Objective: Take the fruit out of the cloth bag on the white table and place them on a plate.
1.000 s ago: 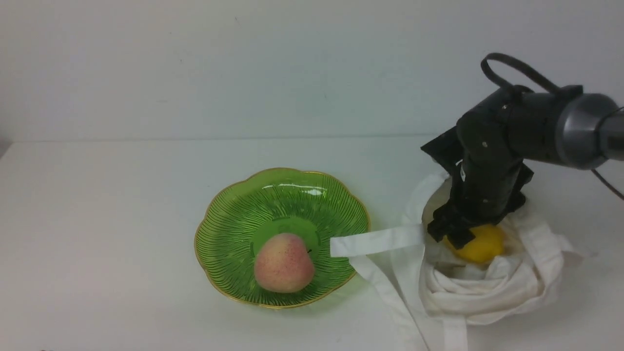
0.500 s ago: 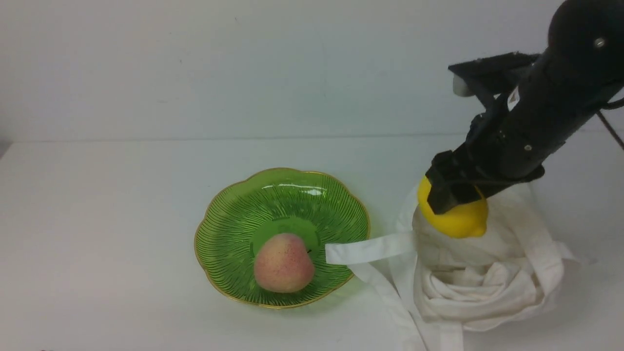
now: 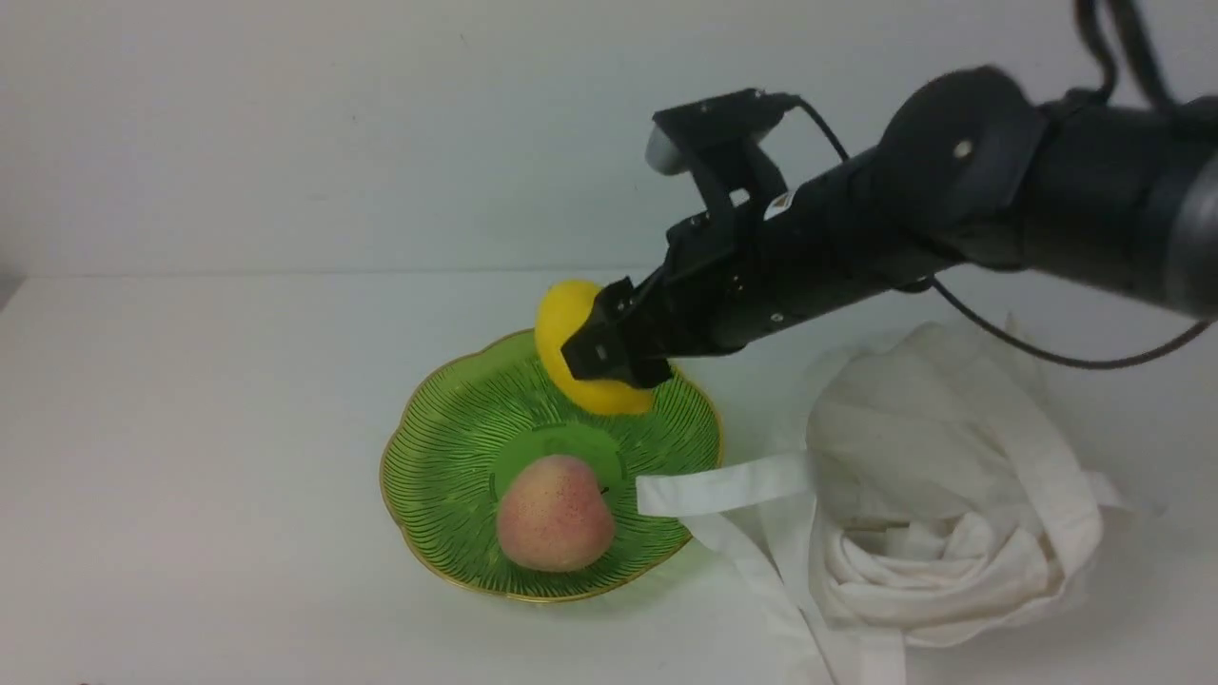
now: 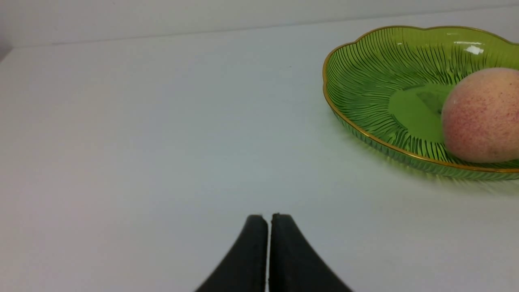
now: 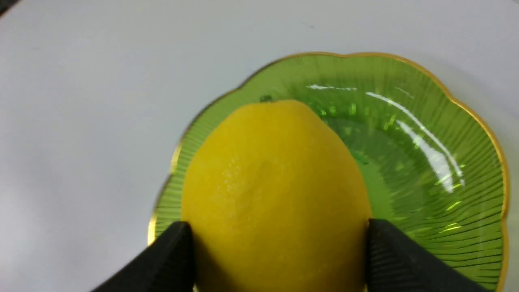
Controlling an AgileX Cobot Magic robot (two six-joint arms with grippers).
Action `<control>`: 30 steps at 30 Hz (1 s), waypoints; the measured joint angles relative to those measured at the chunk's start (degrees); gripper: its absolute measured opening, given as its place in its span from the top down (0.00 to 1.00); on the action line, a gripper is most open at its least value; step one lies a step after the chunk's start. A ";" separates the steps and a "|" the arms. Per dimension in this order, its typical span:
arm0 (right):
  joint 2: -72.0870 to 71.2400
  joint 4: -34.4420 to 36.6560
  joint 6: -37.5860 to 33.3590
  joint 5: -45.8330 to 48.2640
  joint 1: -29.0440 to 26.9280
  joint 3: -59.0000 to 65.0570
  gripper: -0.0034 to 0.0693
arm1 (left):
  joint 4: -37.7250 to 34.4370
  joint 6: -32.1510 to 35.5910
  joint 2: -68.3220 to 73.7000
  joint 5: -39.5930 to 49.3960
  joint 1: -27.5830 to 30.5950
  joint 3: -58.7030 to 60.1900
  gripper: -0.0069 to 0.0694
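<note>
Progress, near to far: off-white cloth bag [image 3: 952, 571], slumped open on the white table [image 3: 209, 476], no fruit visible inside; deeper folds, cannot tell. Peach [image 3: 555, 514], one, resting in the nearer part of the green plate [image 3: 433, 457]. Lemon [image 3: 561, 328], one, out of the bag but not yet set down. Remaining, by judgement: lowering, release, withdrawal; task close to complete.

Left gripper [image 4: 269, 219]: narrow, fingertips together, nothing held; apart from all fruit.

Right gripper [image 5: 279, 235]: spread around the lemon and holding it, one finger against either side, lemon projecting beyond the fingertips.

Lemon, position: between the fingers of the right gripper, tilted, raised over the far part of the plate, beyond the peach and apart from it. Bag strap [image 3: 728, 483]: lying across the plate's right rim, near the peach, apart from the lemon.
</note>
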 joint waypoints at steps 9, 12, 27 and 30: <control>9.49 0.22 -0.41 -8.24 0.00 0.00 0.28 | 0.00 0.00 0.00 0.00 0.00 0.00 0.92; 11.48 0.50 -0.41 -8.98 0.00 0.00 0.25 | 0.00 0.00 0.00 0.00 0.00 0.00 0.92; 5.45 -4.65 4.13 -1.11 -0.11 -1.85 0.05 | 0.00 0.00 0.00 0.00 0.00 0.00 0.92; -2.60 -13.61 12.20 3.65 -0.50 -2.98 0.20 | 0.00 0.00 0.00 0.00 0.00 0.00 0.92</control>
